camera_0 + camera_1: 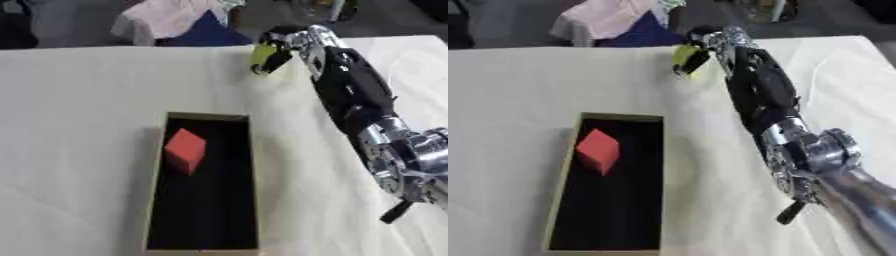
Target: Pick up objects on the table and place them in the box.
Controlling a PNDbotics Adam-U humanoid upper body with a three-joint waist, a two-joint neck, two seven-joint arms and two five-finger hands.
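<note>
One red block (185, 150) in box (156, 200); right hand (282, 45) grips one yellow object (262, 54).

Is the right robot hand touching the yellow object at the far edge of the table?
Touching. In the left eye view the right robot hand has its fingers curled round the yellow object, with no gap visible between them.
</note>
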